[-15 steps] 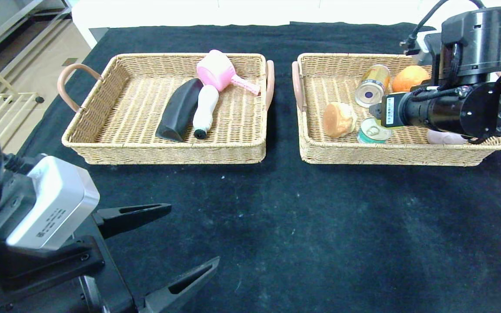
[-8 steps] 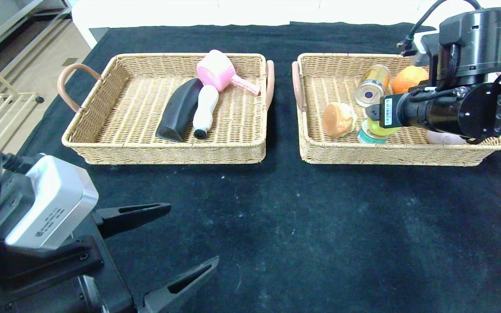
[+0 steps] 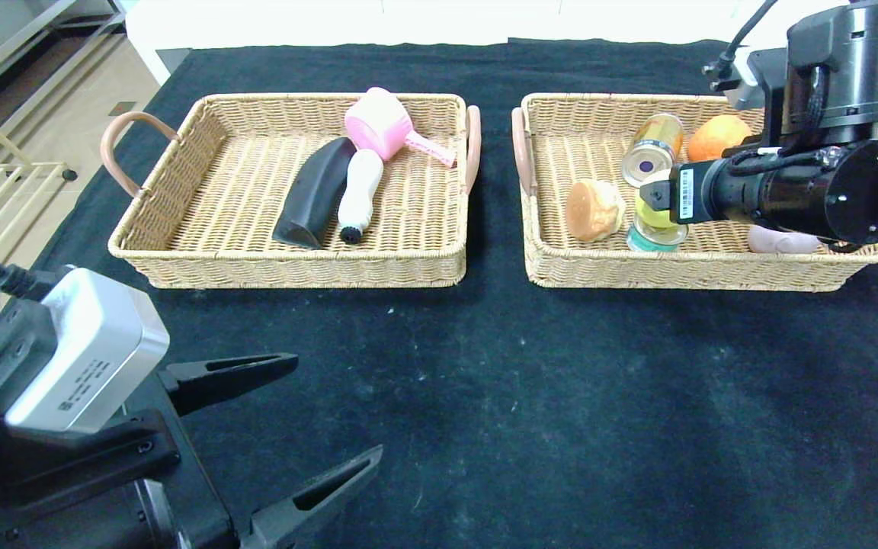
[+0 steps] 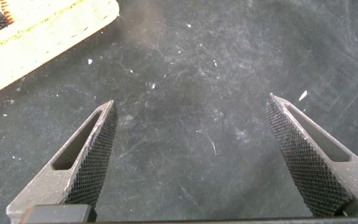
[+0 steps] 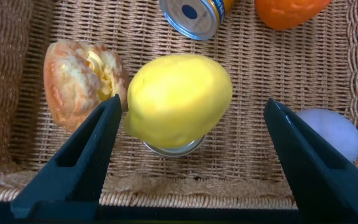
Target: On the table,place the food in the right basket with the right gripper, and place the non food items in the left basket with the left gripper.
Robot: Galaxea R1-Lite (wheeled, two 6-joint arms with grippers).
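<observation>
**Lemon sits on the tin in the right basket, fingers spread clear of it**

The lemon [image 5: 178, 99] rests on top of the short green tin [image 3: 654, 236], right of centre in the head view, inside the right basket [image 3: 607, 267]. In the right wrist view the right gripper [image 5: 191, 158] has its two black fingers [image 5: 82, 155] spread wide on either side of the lemon, with a gap showing on both sides, so it has let go. Beside the lemon lies the bun [image 3: 594, 209], close to the tin. The gold can [image 3: 651, 150] lies on its side toward the upper edge of the basket, next to an orange fruit [image 3: 716, 136]. A pale rounded thing [image 5: 328, 132] lies near the basket's right end; what it is cannot be made out.

In the upper left of the head view the left basket [image 3: 286, 267] holds the black pouch [image 3: 314, 192] and the white brush [image 3: 357, 194] lying side by side, touching, with a pink brush [image 3: 389, 128] above them.

The left gripper [image 3: 279, 427] is parked at the lower left over the black table [image 3: 530, 396], fingers wide apart and holding nothing.
</observation>
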